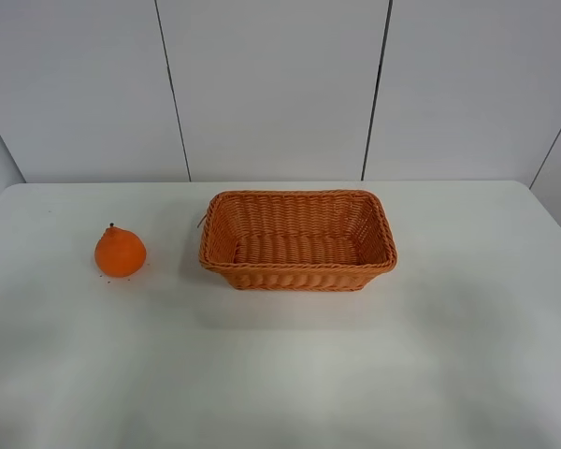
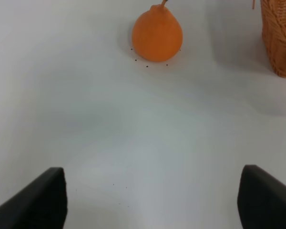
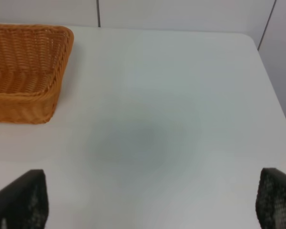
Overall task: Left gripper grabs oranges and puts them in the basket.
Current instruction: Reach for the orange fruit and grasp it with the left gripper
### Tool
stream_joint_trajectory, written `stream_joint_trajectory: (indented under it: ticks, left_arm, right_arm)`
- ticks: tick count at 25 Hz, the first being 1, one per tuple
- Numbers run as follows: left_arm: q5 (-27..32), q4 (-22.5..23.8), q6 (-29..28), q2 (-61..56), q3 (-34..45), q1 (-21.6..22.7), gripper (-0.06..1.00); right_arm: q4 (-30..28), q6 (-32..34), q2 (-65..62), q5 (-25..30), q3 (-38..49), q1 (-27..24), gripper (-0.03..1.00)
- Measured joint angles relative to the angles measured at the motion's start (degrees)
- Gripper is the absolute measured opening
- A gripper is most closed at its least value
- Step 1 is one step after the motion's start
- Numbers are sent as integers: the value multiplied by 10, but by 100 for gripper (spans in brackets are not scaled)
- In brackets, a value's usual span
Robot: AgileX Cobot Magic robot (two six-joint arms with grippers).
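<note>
The orange (image 1: 120,253) sits on the white table, left of the wicker basket (image 1: 297,274), with its knobby top and stem up. The basket is empty. Neither arm shows in the exterior high view. In the left wrist view the orange (image 2: 157,34) lies well ahead of the left gripper (image 2: 152,200), whose two dark fingertips (image 2: 35,200) stand wide apart with nothing between them. A corner of the basket (image 2: 279,38) shows at the edge. In the right wrist view the right gripper (image 3: 148,205) is open and empty above bare table, with the basket (image 3: 24,102) off to one side.
The white table (image 1: 290,374) ends at a panelled wall (image 1: 271,84) behind the basket. Small dark specks lie around the orange. The table's right edge and far corner (image 3: 250,40) show in the right wrist view.
</note>
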Motion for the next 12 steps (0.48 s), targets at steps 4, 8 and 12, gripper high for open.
stream_joint_trajectory:
  ticks: [4, 8, 12]
  left_arm:
    - [0, 0, 0, 0, 0, 0, 84]
    - [0, 0, 0, 0, 0, 0, 84]
    - [0, 0, 0, 0, 0, 0, 84]
  right_arm:
    - [0, 0, 0, 0, 0, 0, 69]
    - [0, 0, 0, 0, 0, 0, 69]
    - [0, 0, 0, 0, 0, 0, 69]
